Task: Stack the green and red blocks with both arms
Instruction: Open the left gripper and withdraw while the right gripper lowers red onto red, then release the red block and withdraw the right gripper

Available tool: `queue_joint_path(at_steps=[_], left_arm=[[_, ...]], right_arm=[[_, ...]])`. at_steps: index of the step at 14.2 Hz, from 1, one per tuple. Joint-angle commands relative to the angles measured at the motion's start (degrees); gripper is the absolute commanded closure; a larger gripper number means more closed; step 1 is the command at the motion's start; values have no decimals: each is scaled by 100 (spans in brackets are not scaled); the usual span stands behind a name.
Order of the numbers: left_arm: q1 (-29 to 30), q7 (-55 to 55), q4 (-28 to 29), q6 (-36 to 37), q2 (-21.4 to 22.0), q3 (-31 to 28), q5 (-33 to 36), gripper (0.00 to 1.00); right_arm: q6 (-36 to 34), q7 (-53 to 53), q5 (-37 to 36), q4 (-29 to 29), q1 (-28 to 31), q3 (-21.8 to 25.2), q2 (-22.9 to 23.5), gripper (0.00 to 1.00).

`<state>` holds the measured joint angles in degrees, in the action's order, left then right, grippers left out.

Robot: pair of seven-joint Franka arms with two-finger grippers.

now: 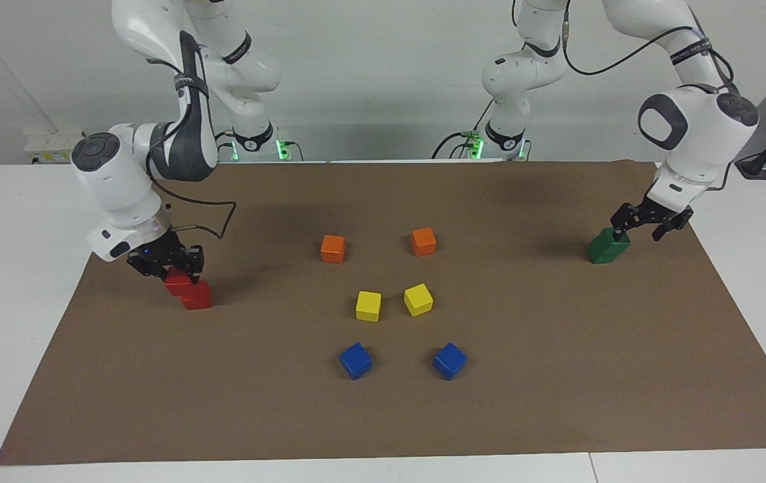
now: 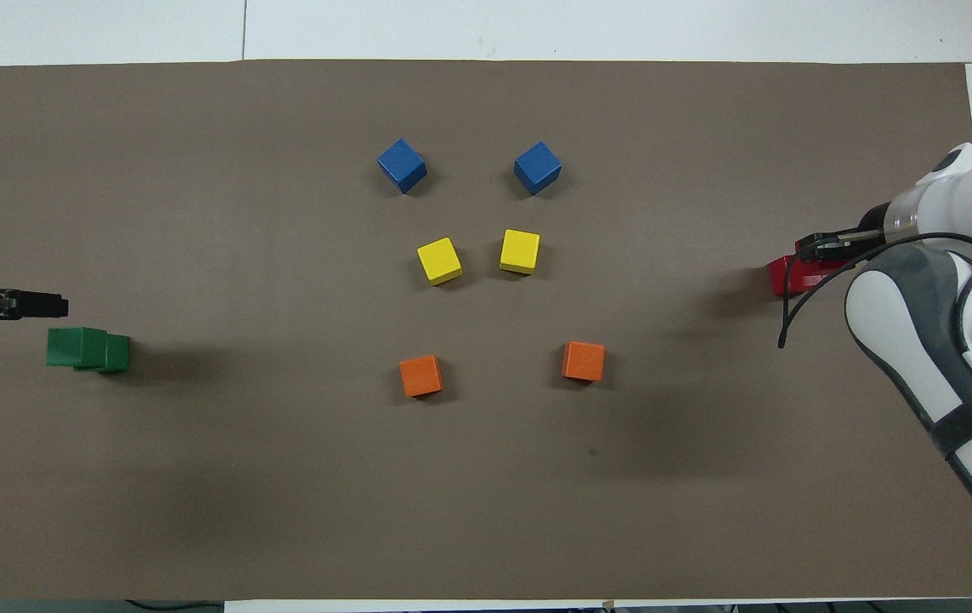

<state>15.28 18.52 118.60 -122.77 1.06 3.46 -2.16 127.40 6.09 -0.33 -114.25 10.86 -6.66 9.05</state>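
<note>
gripping a red block (image 1: 176, 282) on another, right tool (image 1: 167, 266); left tool (image 1: 648, 225) open over green stack (image 1: 607, 246).

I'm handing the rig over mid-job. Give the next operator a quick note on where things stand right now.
Left claw: open, just above the green stack at the left arm's end of the mat; that stack looks done.
Right claw: shut on the upper red block, which sits on or just above the lower red block.
Left: release the red block, back both arms away.
</note>
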Motion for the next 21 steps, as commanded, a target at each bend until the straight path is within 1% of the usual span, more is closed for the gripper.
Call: queue_joint_path(at_steps=[1,3,5,7,8,9,11,12,14,18,21], left_arm=[[-69,-241,-459,357,26,41,-118,0],[-305,-1407,-1326,1189,-88,50,-109,0],[-490,-1772,-2048,1920,-123,50,-109,0],[-508,-2069,-2594,2536,-167,85,-161,0],[-508,-2333,-2762,2669,-237,85,-327,0],[-500,-2431,-2877,2810,-247,85,-399,0],[-508,-2432,-2886,2986,-255,146,-321,0],[-508,-2441,-2886,3056,-255,277,-224,0],[-578,-2415,-2878,3232,-238,558,223,0],[-640,-2371,-2886,3207,-247,586,382,0],[-640,-2266,-2886,3189,-255,586,427,0]], right_arm=[[180,24,103,-89,65,-46,-9,100],[232,59,103,-80,65,-46,61,100],[329,85,103,-89,65,-37,88,100],[347,77,103,-89,65,-37,123,100],[347,77,103,-89,65,-37,140,100],[356,77,103,-89,65,-37,167,100],[365,94,103,-89,82,-37,228,100],[382,112,103,-89,117,-37,237,100],[435,147,103,-203,127,-37,220,100],[505,164,103,-273,118,-37,193,100],[733,234,103,-457,118,-37,167,100]])
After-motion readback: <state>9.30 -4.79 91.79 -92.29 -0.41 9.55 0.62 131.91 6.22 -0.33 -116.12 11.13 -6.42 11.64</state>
